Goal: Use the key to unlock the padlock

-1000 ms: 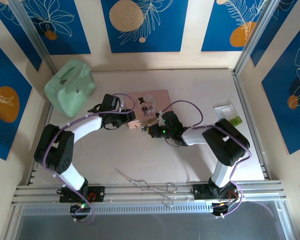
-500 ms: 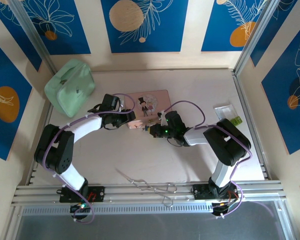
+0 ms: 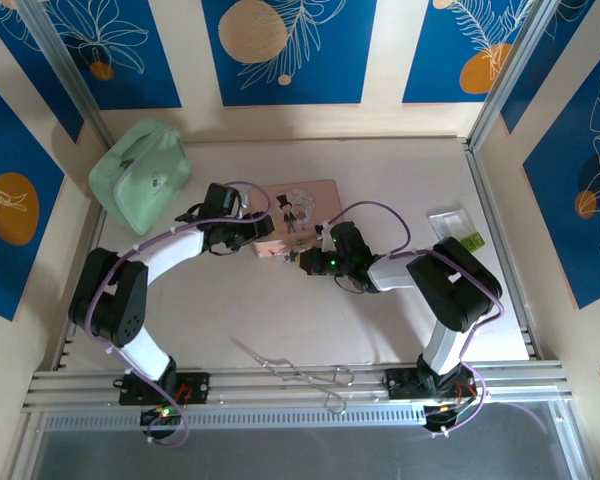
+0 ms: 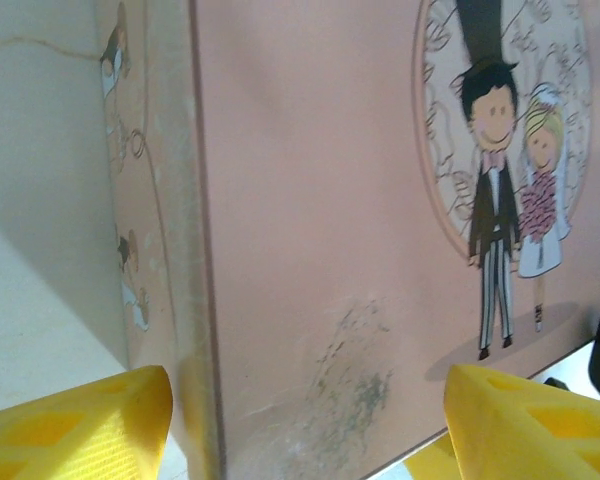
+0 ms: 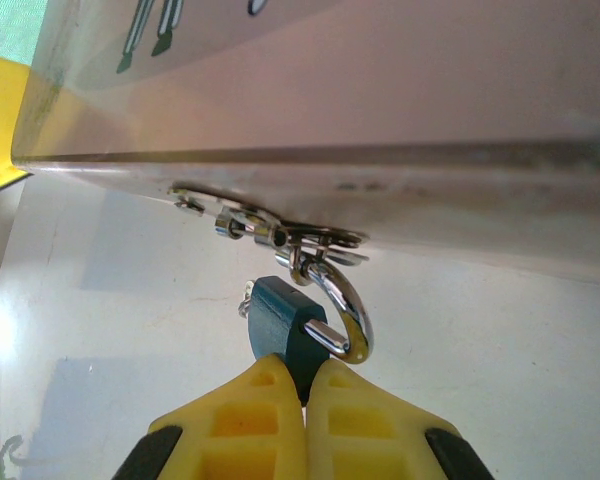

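Observation:
In the right wrist view the small blue padlock (image 5: 280, 322) hangs by its silver shackle (image 5: 353, 308) from the metal hasp (image 5: 265, 235) on the front of the pink picture box (image 5: 380, 90). One shackle leg stands out of the body. My right gripper (image 5: 306, 385) is shut on the padlock's lower end. A small silvery piece (image 5: 245, 297) pokes out behind the padlock; I cannot tell whether it is the key. My left gripper (image 4: 300, 430) is open, its yellow fingers (image 4: 75, 425) astride the box's front left corner (image 4: 195, 300).
A mint green pouch (image 3: 140, 175) lies at the back left. Long metal forceps (image 3: 300, 372) rest near the front rail. A small white tray (image 3: 452, 222) with a green item sits at the right. The two grippers (image 3: 280, 250) are close together at the box's front edge.
The left gripper's fingers have spread wider around the box's corner. The right gripper stays shut on the padlock.

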You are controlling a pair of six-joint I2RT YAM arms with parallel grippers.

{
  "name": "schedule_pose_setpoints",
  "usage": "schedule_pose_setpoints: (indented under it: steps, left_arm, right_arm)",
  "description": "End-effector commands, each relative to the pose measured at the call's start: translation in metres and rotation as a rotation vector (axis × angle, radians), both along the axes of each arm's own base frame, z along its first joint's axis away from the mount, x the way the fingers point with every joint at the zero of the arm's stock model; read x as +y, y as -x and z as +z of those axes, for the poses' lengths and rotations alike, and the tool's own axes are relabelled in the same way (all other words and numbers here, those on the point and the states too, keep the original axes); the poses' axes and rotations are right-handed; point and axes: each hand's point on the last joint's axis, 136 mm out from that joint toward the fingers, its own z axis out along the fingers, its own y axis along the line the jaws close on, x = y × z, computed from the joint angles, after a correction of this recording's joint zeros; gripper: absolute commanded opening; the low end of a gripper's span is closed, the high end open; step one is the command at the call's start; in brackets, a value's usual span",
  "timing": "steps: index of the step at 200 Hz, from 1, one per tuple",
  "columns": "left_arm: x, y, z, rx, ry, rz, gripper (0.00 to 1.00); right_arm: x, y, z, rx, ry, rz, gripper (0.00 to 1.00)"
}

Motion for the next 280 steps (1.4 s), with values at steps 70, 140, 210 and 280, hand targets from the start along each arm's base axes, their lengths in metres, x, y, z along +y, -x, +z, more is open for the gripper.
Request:
schedule_pose_setpoints:
  steps: [70, 140, 210, 280]
  left_arm:
    - [0.004, 0.0, -0.017, 0.042, -0.025, 0.014, 0.63]
    - [0.01, 0.004, -0.027, 0.067, -0.046, 0.019, 0.61]
    - [0.013, 0.006, -0.033, 0.078, -0.055, 0.017, 0.6]
    - [0.014, 0.009, -0.037, 0.084, -0.061, 0.004, 0.6]
  right_arm:
    - [-0.026, 0.038, -0.06, 0.258, 0.136, -0.035, 0.0]
    - [-0.029, 0.038, -0.059, 0.257, 0.135, -0.044, 0.0]
    - [-0.03, 0.037, -0.059, 0.264, 0.127, -0.048, 0.0]
    - [-0.034, 0.035, -0.06, 0.274, 0.118, -0.065, 0.0]
